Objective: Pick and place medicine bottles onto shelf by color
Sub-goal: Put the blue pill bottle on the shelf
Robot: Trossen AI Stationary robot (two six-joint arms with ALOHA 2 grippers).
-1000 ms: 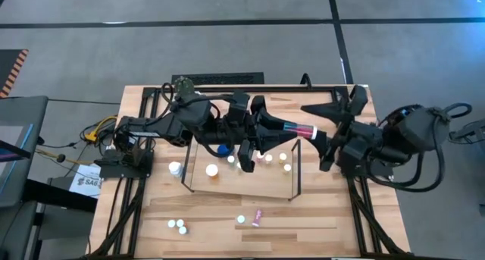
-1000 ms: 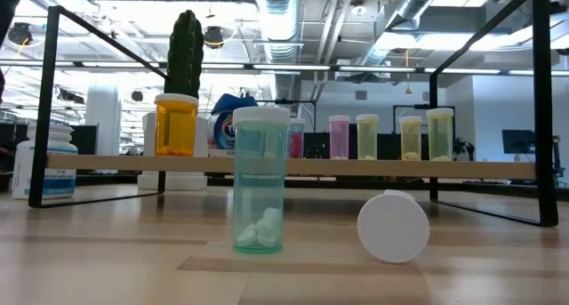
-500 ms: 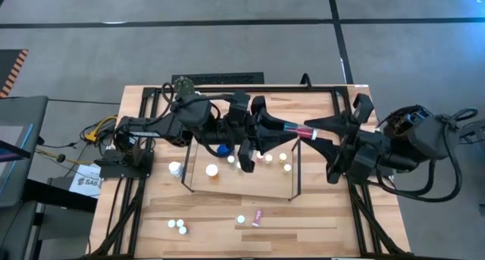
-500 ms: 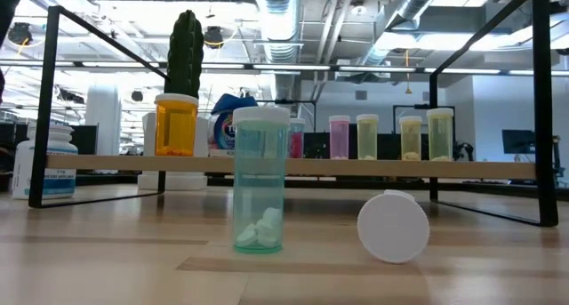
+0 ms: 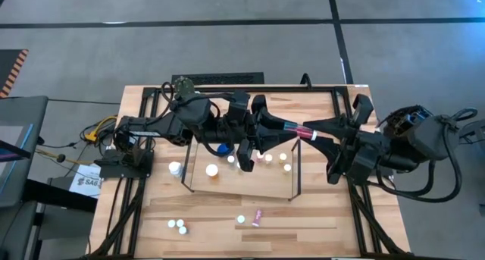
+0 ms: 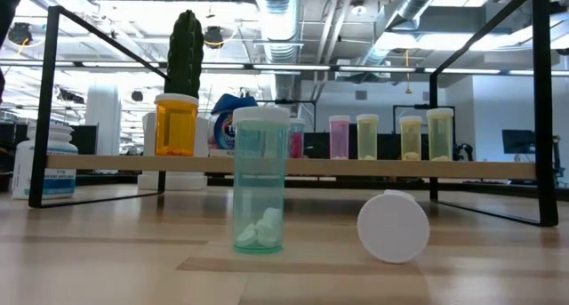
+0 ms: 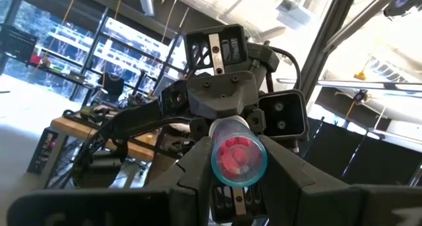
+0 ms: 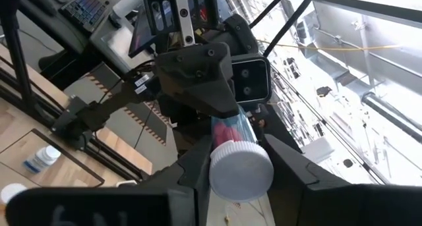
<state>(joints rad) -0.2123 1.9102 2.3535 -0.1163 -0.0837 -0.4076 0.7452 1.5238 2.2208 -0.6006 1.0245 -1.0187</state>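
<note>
A clear bottle with pink pills and a white cap (image 5: 297, 129) hangs level in the air above the shelf's (image 5: 250, 180) far right corner. My left gripper (image 5: 279, 126) is shut on its end toward the table's left. My right gripper (image 5: 317, 131) is shut on its cap end. Several white-capped bottles (image 5: 268, 158) and a blue-capped one (image 5: 223, 148) stand on the shelf. In the low view a pink bottle (image 6: 339, 136) and yellowish ones (image 6: 410, 138) line its right half. My left gripper pinches the bottle's bottom end (image 7: 239, 159) between its two fingers (image 7: 191, 176). They come level from the table's left and lie along the bottle, which is lifted clear. My right gripper has the white cap (image 8: 241, 170) between its two fingers (image 8: 290, 170), coming level from the table's right, along the bottle.
Loose on the table near its front lie three white-capped bottles (image 5: 176, 226), a teal one (image 6: 260, 180) and a pink one on its side (image 5: 258, 217). A cactus (image 5: 184, 84) stands at the far left, with an orange bottle (image 6: 176, 124) on the shelf's left end and a white bottle (image 5: 175, 168) left of the shelf.
My right gripper's fingers stood wide apart around the bottle's cap end and have shut on it, the hand swinging slightly toward the bottle. The bottle has stayed level in my left gripper.
</note>
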